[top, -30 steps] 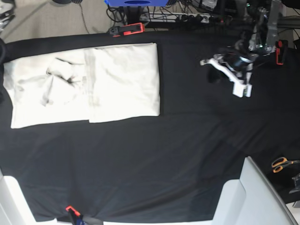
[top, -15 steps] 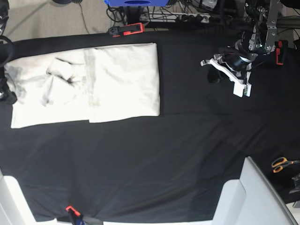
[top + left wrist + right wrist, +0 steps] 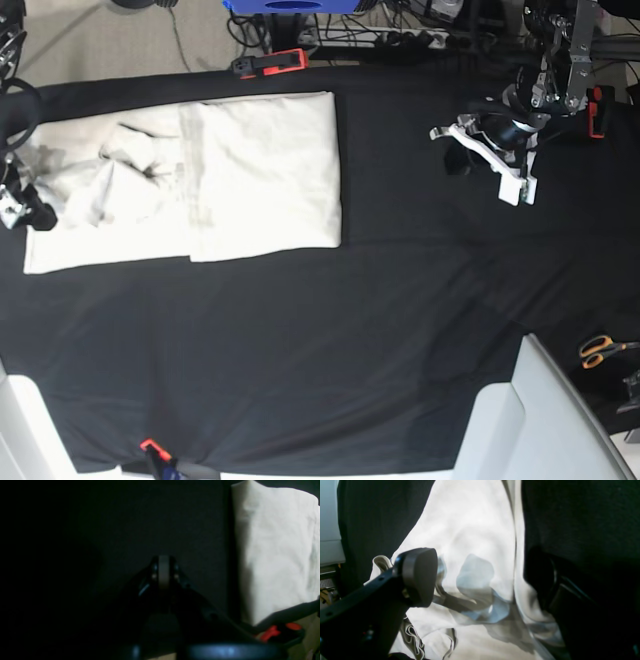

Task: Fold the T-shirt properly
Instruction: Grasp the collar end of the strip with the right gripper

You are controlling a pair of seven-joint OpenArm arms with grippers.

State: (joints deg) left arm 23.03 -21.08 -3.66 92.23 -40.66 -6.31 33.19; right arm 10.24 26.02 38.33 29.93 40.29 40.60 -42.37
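The cream T-shirt (image 3: 250, 170) lies partly folded at the back left of the black tablecloth (image 3: 350, 330), with a wrinkled left half and a smooth right panel. My right gripper (image 3: 25, 208) hangs at the shirt's left end. In the right wrist view it is open (image 3: 480, 580) above the shirt's rumpled cloth (image 3: 470, 530), with cloth lying between its fingers. My left gripper (image 3: 515, 185) hovers over bare cloth at the back right, far from the shirt. It is shut (image 3: 163, 572) and empty, and the shirt's folded edge (image 3: 272, 555) shows off to its right.
A red clamp (image 3: 272, 62) grips the table's back edge just behind the shirt, also seen as the red clamp (image 3: 272, 631). Another clamp (image 3: 152, 450) sits at the front edge. Orange-handled scissors (image 3: 603, 350) lie far right. A pale grey panel (image 3: 540, 410) rises at the front right.
My right arm has come in from the left edge and now reaches over the shirt's left end. The left arm and the shirt have barely moved.
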